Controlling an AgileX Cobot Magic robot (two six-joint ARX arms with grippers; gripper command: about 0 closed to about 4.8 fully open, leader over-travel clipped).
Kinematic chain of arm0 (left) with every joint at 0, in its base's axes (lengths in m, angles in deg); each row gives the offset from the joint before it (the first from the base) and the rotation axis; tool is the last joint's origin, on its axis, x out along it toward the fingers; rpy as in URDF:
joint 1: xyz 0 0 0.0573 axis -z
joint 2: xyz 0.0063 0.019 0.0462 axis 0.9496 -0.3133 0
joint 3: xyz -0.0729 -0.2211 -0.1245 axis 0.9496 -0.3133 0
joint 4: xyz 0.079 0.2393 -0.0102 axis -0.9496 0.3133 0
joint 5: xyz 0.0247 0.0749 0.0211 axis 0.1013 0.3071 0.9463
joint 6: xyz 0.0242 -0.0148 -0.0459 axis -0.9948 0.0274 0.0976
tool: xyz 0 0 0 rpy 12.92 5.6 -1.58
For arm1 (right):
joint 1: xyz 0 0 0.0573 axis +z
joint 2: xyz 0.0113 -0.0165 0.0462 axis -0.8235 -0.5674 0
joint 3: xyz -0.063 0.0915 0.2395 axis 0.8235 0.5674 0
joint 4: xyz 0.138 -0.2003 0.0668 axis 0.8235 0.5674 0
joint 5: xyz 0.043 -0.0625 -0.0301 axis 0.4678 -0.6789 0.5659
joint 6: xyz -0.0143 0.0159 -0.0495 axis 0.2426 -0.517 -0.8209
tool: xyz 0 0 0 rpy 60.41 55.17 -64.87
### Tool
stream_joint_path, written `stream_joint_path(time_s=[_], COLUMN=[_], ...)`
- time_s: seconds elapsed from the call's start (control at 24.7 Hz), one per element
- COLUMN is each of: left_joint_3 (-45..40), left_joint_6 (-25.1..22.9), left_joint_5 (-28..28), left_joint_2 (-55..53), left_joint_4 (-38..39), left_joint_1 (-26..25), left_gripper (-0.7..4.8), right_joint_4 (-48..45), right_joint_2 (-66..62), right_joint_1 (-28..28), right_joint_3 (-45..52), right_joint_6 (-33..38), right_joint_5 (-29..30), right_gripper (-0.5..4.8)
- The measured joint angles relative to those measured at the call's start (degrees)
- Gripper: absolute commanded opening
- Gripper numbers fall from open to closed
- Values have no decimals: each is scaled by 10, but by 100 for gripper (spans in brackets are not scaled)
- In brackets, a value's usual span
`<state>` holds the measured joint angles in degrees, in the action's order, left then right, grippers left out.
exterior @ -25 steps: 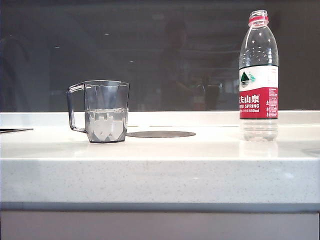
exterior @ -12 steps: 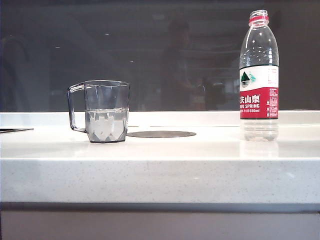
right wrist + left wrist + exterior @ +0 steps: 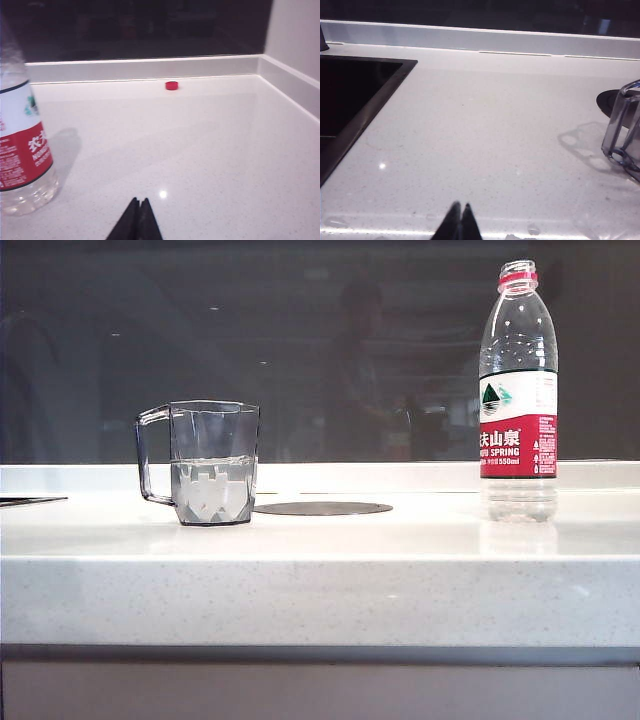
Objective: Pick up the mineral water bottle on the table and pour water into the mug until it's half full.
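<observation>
The mineral water bottle (image 3: 518,390) stands upright and uncapped on the right of the white table (image 3: 320,580), with a little water in its base; the right wrist view also shows the bottle (image 3: 22,145). The grey-tinted mug (image 3: 210,462) stands to the left, about half full of water, and its edge shows as the mug (image 3: 625,135) in the left wrist view. My left gripper (image 3: 460,206) is shut and empty, low near the table's front edge, apart from the mug. My right gripper (image 3: 140,201) is shut and empty, beside the bottle without touching it. Neither gripper shows in the exterior view.
A dark flat round disc (image 3: 322,508) lies behind the mug. A black sunken sink (image 3: 350,100) opens on the far left. A red bottle cap (image 3: 171,85) lies near the raised back ledge (image 3: 400,475). A side wall (image 3: 295,75) bounds the right end.
Nothing visibly differs in the exterior view; bottle and mug stand still.
</observation>
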<state>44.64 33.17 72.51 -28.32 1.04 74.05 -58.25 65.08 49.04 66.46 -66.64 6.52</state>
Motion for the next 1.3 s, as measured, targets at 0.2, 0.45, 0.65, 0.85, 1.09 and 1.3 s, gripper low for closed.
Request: stream_joint_path(time_s=[0.2,0.45,0.65,0.85,1.09,1.3], left_joint_3=[0,0,0,0,0,0], left_joint_6=[0,0,0,0,0,0], left_joint_5=[0,0,0,0,0,0], left_joint_2=[0,0,0,0,0,0], left_joint_4=[0,0,0,0,0,0], left_joint_1=[0,0,0,0,0,0], left_gripper=[-4,-4,-4,-4,-4,-4], right_joint_4=[2,2,2,2,2,2], right_joint_2=[0,0,0,0,0,0], right_joint_1=[18,21,21,21,21,21], right_joint_3=[0,0,0,0,0,0], right_joint_6=[2,2,2,2,2,2], right_joint_5=[-12,-13,-13,-13,-13,-13], right_gripper=[-8,-8,-8,-8,-8,-8])
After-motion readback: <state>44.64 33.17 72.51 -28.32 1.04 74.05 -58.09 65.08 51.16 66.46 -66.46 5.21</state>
